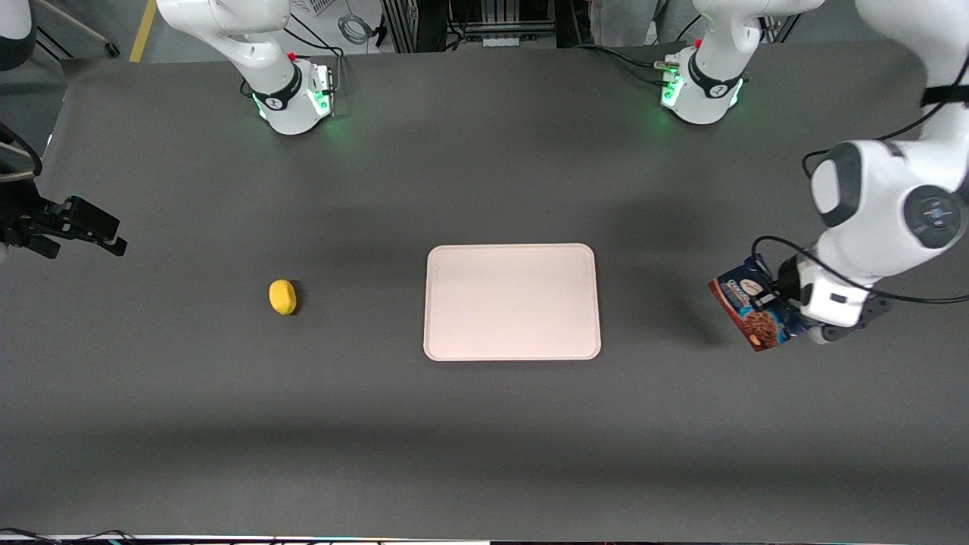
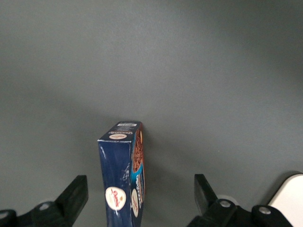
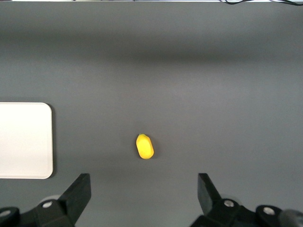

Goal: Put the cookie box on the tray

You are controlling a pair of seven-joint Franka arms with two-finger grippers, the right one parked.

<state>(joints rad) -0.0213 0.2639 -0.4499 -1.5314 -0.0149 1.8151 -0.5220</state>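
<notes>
While the left arm hangs over its own end of the table, I count one cookie box (image 1: 754,312), one tray (image 1: 512,300) and one small yellow lump (image 1: 282,297). The gripper (image 1: 780,299) has the box between its open fingers, not yet grasped and still standing on the dark tabletop (image 1: 484,439). From the wrist camera the fingers (image 2: 75,194) look spread wide, the carton (image 2: 122,170) standing between them, so they do not pinch it yet. The box sits well apart from the tray, which lies mid-table, nothing on it.
</notes>
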